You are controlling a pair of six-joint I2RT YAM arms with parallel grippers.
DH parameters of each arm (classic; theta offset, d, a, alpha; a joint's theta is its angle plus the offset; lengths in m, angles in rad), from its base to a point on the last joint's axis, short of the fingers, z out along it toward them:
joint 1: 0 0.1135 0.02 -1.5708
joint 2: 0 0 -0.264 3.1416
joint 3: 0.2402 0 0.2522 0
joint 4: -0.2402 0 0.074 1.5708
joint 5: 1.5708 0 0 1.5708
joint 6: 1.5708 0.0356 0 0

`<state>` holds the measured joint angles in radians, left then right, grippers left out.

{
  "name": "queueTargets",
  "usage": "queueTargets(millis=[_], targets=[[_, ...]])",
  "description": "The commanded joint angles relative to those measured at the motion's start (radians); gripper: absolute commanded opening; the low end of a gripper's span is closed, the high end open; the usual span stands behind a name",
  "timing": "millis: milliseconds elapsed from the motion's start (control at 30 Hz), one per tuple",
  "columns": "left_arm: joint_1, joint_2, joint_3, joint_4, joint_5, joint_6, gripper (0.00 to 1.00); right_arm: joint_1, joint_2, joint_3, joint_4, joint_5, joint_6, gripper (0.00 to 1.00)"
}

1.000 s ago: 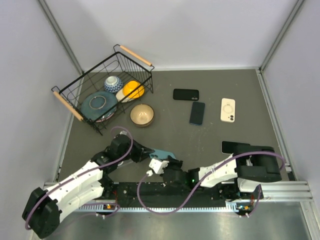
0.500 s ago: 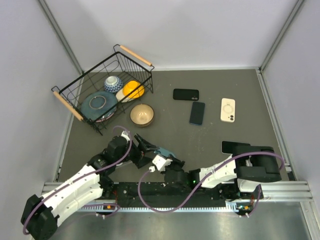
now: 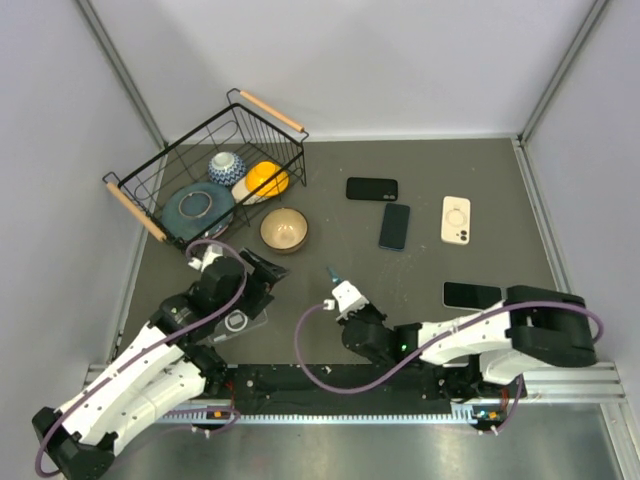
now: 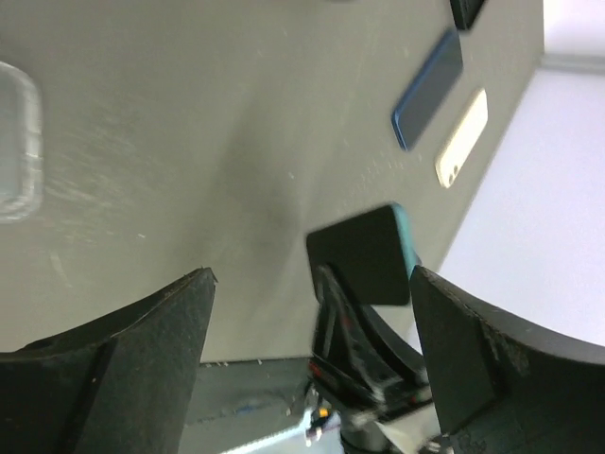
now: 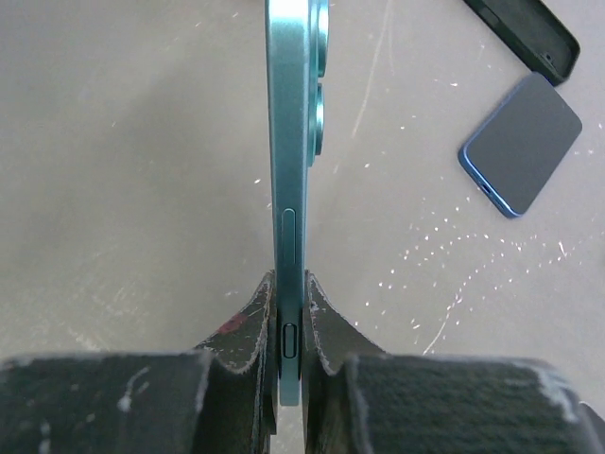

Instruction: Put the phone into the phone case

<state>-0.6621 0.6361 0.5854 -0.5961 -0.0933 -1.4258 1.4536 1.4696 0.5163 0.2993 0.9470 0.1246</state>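
A teal phone (image 5: 288, 189) stands on edge, pinched at its lower end by my right gripper (image 5: 288, 284), which is shut on it. From above, the teal phone (image 3: 330, 273) sticks up out of the right gripper (image 3: 340, 292) near the table's front middle. A clear phone case (image 3: 240, 320) lies flat on the table beside the left arm. It also shows at the left edge of the left wrist view as the clear case (image 4: 14, 142). My left gripper (image 3: 257, 272) hangs open above and behind the case with nothing in it. Its dark fingers (image 4: 142, 350) frame the teal phone (image 4: 364, 255).
A black wire basket (image 3: 150, 215) with bowls stands at the back left, with a tan bowl (image 3: 284, 230) beside it. Farther back lie a black case (image 3: 372, 188), a blue phone (image 3: 394, 226) and a cream phone (image 3: 456, 218). A black phone (image 3: 472, 295) lies near the right arm.
My left gripper opened, let go of the teal phone and drew back to the left, uncovering the clear case. The right gripper kept the phone and carried it farther onto the table.
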Motion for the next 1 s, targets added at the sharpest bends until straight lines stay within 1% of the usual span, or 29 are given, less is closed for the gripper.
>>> queueTargets(millis=[0,33,67,133,167,233,333,367,400,467,500,533,600,667,867,967], targets=[[-0.001,-0.016,0.091,-0.322,-0.282,-0.1,0.86,-0.061,-0.171,-0.036,-0.039,-0.045,0.133,0.0],[0.001,-0.015,0.106,-0.355,-0.321,-0.114,0.84,-0.065,-0.19,-0.045,-0.046,-0.051,0.147,0.0],[0.001,-0.016,0.109,-0.402,-0.333,-0.123,0.83,-0.068,-0.212,-0.048,-0.063,-0.056,0.158,0.0],[0.005,-0.012,0.108,-0.427,-0.355,-0.136,0.81,-0.071,-0.258,-0.047,-0.118,-0.048,0.187,0.0],[0.01,-0.003,0.105,-0.467,-0.371,-0.148,0.8,-0.071,-0.27,-0.047,-0.13,-0.045,0.194,0.0],[0.03,0.004,0.078,-0.469,-0.382,-0.159,0.76,-0.07,-0.307,-0.058,-0.137,-0.034,0.207,0.0],[0.094,0.036,0.035,-0.441,-0.344,-0.134,0.71,-0.071,-0.345,-0.078,-0.141,-0.037,0.234,0.0],[0.117,0.051,0.024,-0.441,-0.294,-0.133,0.69,-0.071,-0.351,-0.082,-0.153,-0.043,0.239,0.0],[0.168,0.068,0.004,-0.439,-0.269,-0.127,0.66,-0.071,-0.357,-0.084,-0.161,-0.042,0.254,0.0],[0.214,0.12,-0.015,-0.441,-0.224,-0.127,0.64,-0.071,-0.367,-0.085,-0.183,-0.028,0.267,0.0],[0.255,0.14,-0.028,-0.464,-0.22,-0.139,0.63,-0.071,-0.37,-0.085,-0.186,-0.027,0.271,0.0],[0.274,0.172,-0.032,-0.485,-0.221,-0.156,0.59,-0.07,-0.379,-0.088,-0.187,-0.027,0.27,0.0],[0.306,0.2,-0.022,-0.56,-0.241,-0.223,0.58,-0.071,-0.387,-0.101,-0.184,-0.024,0.274,0.0],[0.311,0.215,-0.012,-0.582,-0.255,-0.277,0.58,-0.073,-0.391,-0.113,-0.172,-0.03,0.277,0.0],[0.315,0.172,-0.036,-0.553,-0.238,-0.358,0.58,-0.071,-0.365,-0.127,-0.101,-0.039,0.236,0.0],[0.32,0.174,-0.05,-0.58,-0.226,-0.389,0.58,-0.071,-0.353,-0.114,-0.078,-0.043,0.205,0.0]])
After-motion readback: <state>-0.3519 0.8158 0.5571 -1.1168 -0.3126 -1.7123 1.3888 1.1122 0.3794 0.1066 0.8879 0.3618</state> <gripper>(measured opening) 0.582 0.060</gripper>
